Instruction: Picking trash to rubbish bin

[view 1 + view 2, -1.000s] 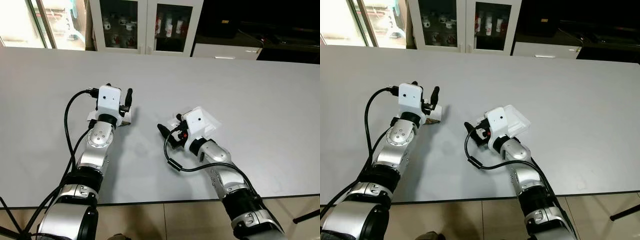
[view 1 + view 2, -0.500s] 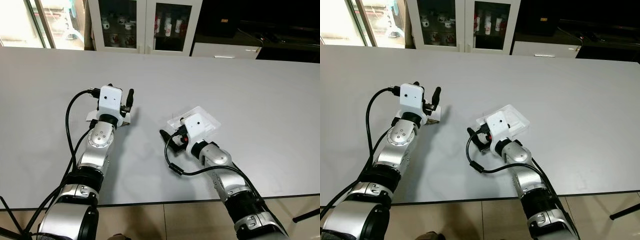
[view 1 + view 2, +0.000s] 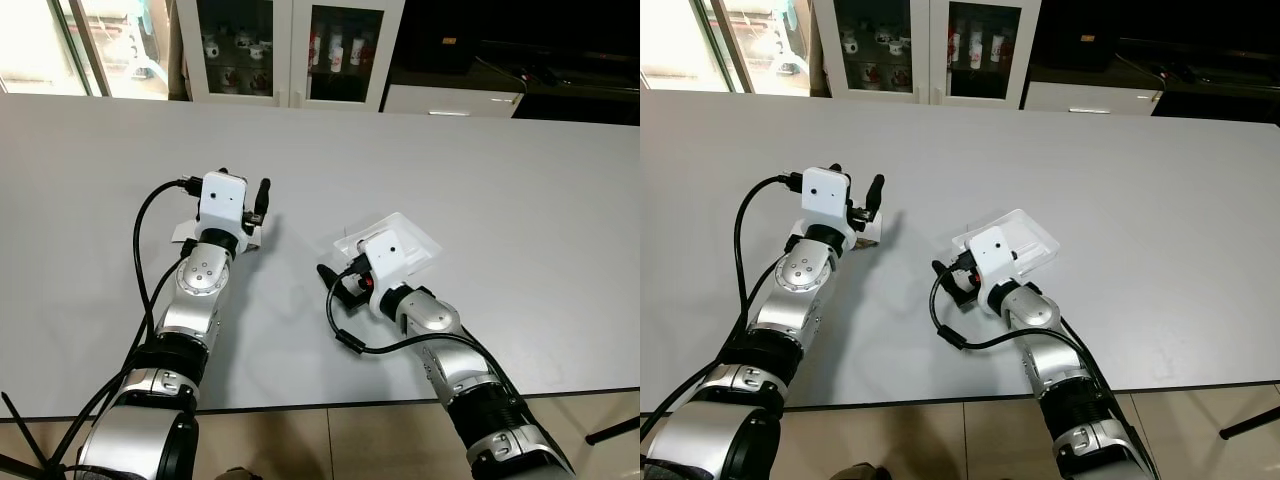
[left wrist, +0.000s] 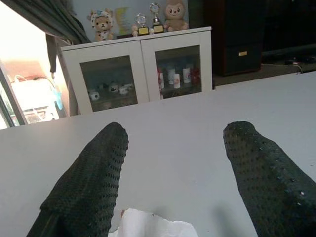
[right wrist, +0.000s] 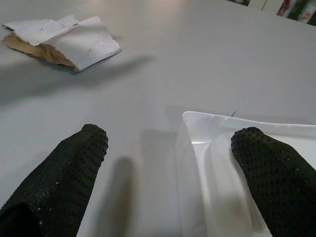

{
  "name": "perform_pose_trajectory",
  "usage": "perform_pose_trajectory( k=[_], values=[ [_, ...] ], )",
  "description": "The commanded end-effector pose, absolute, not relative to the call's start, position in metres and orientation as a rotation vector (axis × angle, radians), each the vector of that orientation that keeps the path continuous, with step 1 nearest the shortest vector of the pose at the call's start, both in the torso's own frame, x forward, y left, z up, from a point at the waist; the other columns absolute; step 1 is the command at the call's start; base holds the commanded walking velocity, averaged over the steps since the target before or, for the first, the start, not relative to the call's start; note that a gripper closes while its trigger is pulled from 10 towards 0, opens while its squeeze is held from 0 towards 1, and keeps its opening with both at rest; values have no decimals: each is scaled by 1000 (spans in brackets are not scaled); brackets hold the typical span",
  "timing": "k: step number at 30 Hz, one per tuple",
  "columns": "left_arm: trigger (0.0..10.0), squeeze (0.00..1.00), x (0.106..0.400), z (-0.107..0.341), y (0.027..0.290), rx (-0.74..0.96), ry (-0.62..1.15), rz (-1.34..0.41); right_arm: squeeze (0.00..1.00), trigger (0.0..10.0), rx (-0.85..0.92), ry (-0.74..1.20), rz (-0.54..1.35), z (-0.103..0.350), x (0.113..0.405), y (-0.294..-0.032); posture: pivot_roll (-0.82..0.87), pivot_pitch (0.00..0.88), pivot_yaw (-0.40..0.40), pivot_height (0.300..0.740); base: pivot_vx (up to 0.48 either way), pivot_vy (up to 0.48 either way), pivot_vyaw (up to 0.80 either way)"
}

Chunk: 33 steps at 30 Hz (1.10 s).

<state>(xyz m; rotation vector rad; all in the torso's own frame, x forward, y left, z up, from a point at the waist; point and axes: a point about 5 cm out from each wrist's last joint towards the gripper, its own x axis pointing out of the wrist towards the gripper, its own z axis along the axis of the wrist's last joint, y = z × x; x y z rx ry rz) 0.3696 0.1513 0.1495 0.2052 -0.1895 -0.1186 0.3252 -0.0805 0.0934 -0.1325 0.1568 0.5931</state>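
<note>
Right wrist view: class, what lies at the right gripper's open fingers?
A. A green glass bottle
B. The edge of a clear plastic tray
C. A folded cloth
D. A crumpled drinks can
B. The right gripper has its fingers spread, with the edge of the clear plastic tray between them on the grey table; the torn paper scrap lies farther off, apart from it.

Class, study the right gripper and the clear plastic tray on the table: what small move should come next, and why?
Probably keep the right gripper open and shift it lower and back toward the robot first: its open fingers straddle the edge of the clear plastic tray, one finger above the tray, the other over the bare table.
</note>
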Motion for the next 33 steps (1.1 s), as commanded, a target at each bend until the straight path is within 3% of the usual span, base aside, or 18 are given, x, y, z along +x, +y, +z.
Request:
perform_pose_trajectory(
  k=[1,33],
  values=[
    [10000,0,372,152,146,207,-184,-143,0,10000,-141,169,589,92,323,-82,-31,43,-67,740,0,0,0],
    [10000,0,372,152,143,206,-183,-156,0,10000,-179,379,606,66,314,-81,-31,43,-66,740,0,0,0]
  ],
)
